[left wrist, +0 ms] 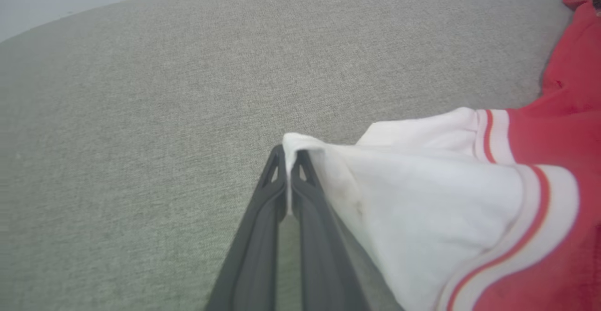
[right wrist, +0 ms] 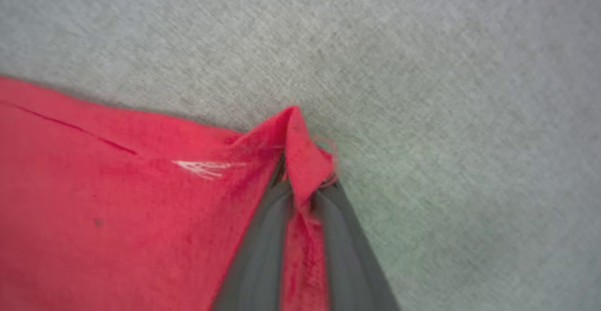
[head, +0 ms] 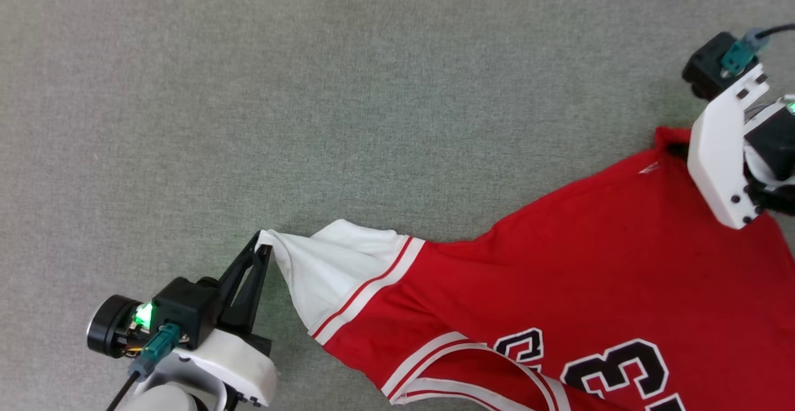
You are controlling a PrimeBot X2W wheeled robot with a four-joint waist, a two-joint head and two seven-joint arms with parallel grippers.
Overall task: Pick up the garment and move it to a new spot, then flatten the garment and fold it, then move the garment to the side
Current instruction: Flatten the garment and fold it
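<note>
Stretching a garment [head: 590,262], a red jersey-style T-shirt with white short sleeves and red-and-white striped trim, between two grippers over a grey woven cloth surface [head: 310,88]. Resting most of the red body flat on the near right part of that surface, with the black white-outlined letters and numbers [head: 615,367] facing up and running off the near edge of the head view. Clenching the left gripper [head: 264,244], two long dark fingers pressed together, on the very tip of one white short sleeve [head: 323,268] at the near left of the surface. Drawing that sleeve out to a point there, with the striped trim [head: 366,290] slanting across where white meets red. Showing the same pinch in the left wrist view, with the white cloth wrapping over the fingertips [left wrist: 279,160] and draping away to the right toward the red body. Glowing with a small green light [head: 144,315] on the left wrist housing. Grasping a red corner [right wrist: 300,137] of the garment with the right gripper [right wrist: 303,182] at the far right of the surface. Bunching red cloth in the narrow gap between its two blurred dark fingers in the right wrist view, with the corner peaking past the fingertips and folding over one of them. Lying just beside that corner on the red cloth, a small white stitched mark [right wrist: 206,167]. Hiding the right fingers in the head view behind the white bracket [head: 720,150] of the wrist, right over the corner.
</note>
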